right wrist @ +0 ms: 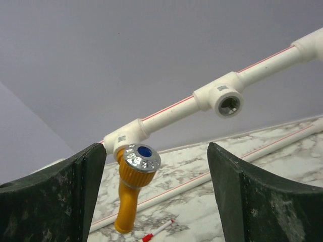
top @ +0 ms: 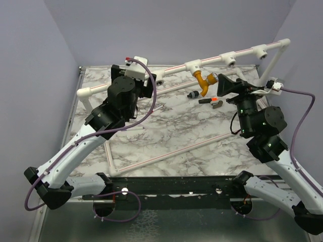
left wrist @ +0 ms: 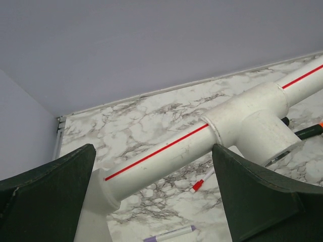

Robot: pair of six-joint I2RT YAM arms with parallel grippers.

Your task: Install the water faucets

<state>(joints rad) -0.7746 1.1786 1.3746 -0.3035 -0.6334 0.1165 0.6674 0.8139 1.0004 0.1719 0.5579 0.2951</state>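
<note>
A mustard-orange faucet [top: 204, 80] with a bent spout hangs from a white tee socket [top: 194, 65] on the raised red-striped pipe. In the right wrist view the faucet [right wrist: 130, 194] shows its silver round cap with a blue dot, spout pointing down. My right gripper [top: 222, 85] is open; the faucet sits just beyond its fingertips [right wrist: 155, 146], nearer the left finger, not touching. My left gripper [top: 151, 83] is open with the pipe [left wrist: 166, 148] running across between its jaws [left wrist: 153, 151], beside an empty tee socket [left wrist: 257, 123].
Further empty tee sockets [top: 231, 59] [top: 262, 50] sit along the pipe to the right. Small dark parts [top: 193, 94] [top: 211, 101] lie on the marble table under the faucet. A white red-tipped stick [left wrist: 203, 180] and a purple-capped pen [left wrist: 169, 233] lie below the pipe. Thin pipes [top: 166, 156] cross the table.
</note>
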